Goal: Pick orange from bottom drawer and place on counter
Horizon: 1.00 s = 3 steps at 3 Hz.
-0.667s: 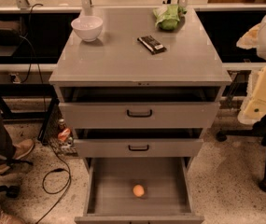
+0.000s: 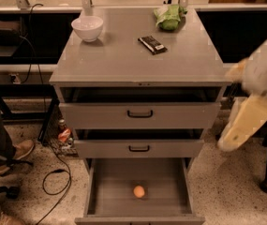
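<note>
Near:
- Bottom drawer (image 2: pixel 106 186): lowest of three, grey, pulled out towards the near edge, floor fully exposed.
- Orange (image 2: pixel 139 191): small and round, alone on the bottom drawer's floor, about midway left to right, apart from every wall.
- Black cable (image 2: pixel 53 185): looped on the speckled floor left of the cabinet.
- Shoe (image 2: pixel 17 153): a seated person's foot, at the left edge.

Middle:
- Middle drawer (image 2: pixel 170 149): grey front with black handle, slightly open.
- Top drawer (image 2: pixel 180 115): grey front with black handle, slightly open, directly under the counter.
- Gripper (image 2: pixel 243 125): pale cream, blurred, right of the cabinet at the height of the two upper drawers, clear of the cabinet and well apart from the orange. It is open; it holds nothing visible.

Far:
- Counter (image 2: pixel 119 60): flat grey cabinet top.
- Dark wrapped bar (image 2: pixel 152 44): flat on the counter, right of centre.
- White bowl (image 2: pixel 87 28): upright, far left corner of the counter.
- Green leafy bundle (image 2: pixel 169 17): far right part of the counter.
</note>
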Each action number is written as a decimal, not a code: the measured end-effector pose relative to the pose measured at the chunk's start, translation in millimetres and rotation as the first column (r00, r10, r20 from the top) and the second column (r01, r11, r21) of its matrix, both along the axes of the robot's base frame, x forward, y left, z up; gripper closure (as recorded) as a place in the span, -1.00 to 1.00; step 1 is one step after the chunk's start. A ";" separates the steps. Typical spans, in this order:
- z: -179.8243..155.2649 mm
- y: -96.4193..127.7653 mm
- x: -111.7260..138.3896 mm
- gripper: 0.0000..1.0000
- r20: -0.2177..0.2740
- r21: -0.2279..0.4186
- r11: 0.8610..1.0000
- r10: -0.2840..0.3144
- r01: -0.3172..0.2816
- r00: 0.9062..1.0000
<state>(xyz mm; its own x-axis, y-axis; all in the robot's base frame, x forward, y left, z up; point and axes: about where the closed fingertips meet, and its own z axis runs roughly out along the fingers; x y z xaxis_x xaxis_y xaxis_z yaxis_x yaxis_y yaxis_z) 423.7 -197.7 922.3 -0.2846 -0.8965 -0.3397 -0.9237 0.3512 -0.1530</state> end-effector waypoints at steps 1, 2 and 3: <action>-66.5 24.6 -9.1 -1.00 -0.063 0.184 0.982 -0.036 0.047 0.997; -70.7 32.2 -8.8 -1.00 -0.062 0.222 0.973 -0.055 0.068 0.997; -69.5 31.2 -9.3 -1.00 -0.062 0.215 0.974 -0.052 0.065 0.997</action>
<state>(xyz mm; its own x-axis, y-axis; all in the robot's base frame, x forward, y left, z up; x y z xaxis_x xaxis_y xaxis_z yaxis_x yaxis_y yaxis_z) 414.5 -166.5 852.8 -0.3580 -0.7845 -0.5064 -0.9055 0.4241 -0.0167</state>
